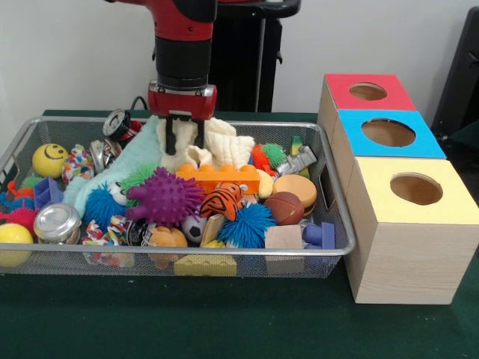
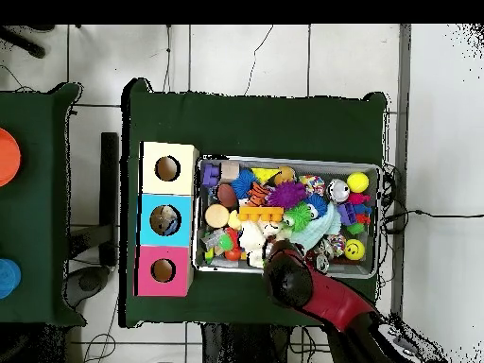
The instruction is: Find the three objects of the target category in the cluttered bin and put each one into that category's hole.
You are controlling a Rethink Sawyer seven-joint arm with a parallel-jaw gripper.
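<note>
The cluttered bin [image 1: 75, 120], a silver wire-mesh basket, is full of toys; it also shows in the overhead view [image 2: 284, 159]. My gripper [image 1: 182, 140] reaches down at the bin's back middle. Its black fingers [image 1: 171, 138] are pressed into a cream knitted cloth [image 1: 224, 146] with a fold of it between them. Three wooden boxes stand beside the bin, each with a round hole: red top [image 1: 368, 91], blue top [image 1: 389, 133], yellow top [image 1: 416, 189]. In the overhead view the red arm [image 2: 302, 284] hides the gripper.
Around the cloth lie a teal cloth [image 1: 127, 161], a purple spiky ball [image 1: 165, 198], an orange toy brick [image 1: 217, 176], a tiger-striped ball [image 1: 222, 202], a blue spiky ball [image 1: 247, 224] and a yellow smiley ball [image 1: 49, 159]. The table has a dark green cover [image 1: 224, 314].
</note>
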